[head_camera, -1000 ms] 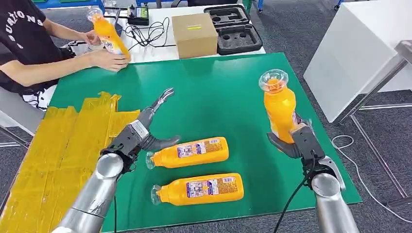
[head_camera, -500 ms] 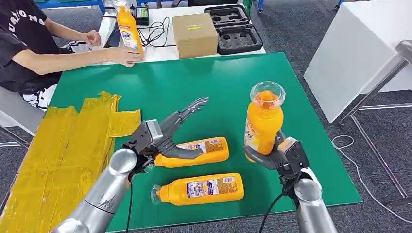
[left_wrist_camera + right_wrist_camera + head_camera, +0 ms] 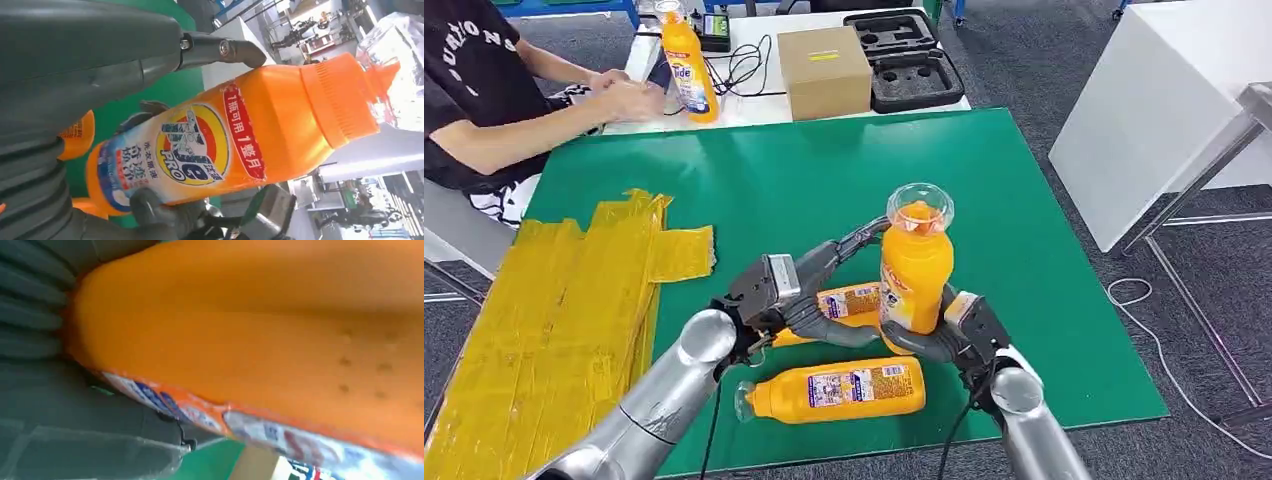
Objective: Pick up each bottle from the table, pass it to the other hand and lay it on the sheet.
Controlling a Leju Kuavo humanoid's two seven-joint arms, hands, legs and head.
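- I am looking down on a green counter (image 3: 824, 170) standing on grey carpet, with a white counter (image 3: 754, 95) behind it carrying a cardboard box (image 3: 824, 70), a black foam tray (image 3: 909, 60) and some cables.
- A person (image 3: 484, 90) in a black shirt is sitting at the far left, hands resting by an upright orange bottle (image 3: 686, 62) on that white counter.
- A yellow sheet (image 3: 554, 300), wrinkled, is lying over the left part of the green counter.
- My right hand (image 3: 939, 335) is gripping the held bottle (image 3: 914, 265) around its lower body, keeping it upright above the middle of the green counter, its clear cap on top.
- In the right wrist view, the held bottle's (image 3: 250, 330) orange body is pressing right up against the grey palm.
- My left hand (image 3: 809, 290) is reaching in from the left with its fingers spread, the upper fingers going behind the held bottle and the thumb under it; I cannot tell whether they are touching it.
- In the left wrist view, the held bottle (image 3: 225, 145) is sitting between my spread left hand's thumb (image 3: 220, 49) and the dark fingers of the right hand (image 3: 165, 210) at its base.
- Two more bottles are lying on their sides on the green counter: the farther lying bottle (image 3: 849, 305) partly hidden behind both hands, the nearer lying bottle (image 3: 834, 388) just in front of them.
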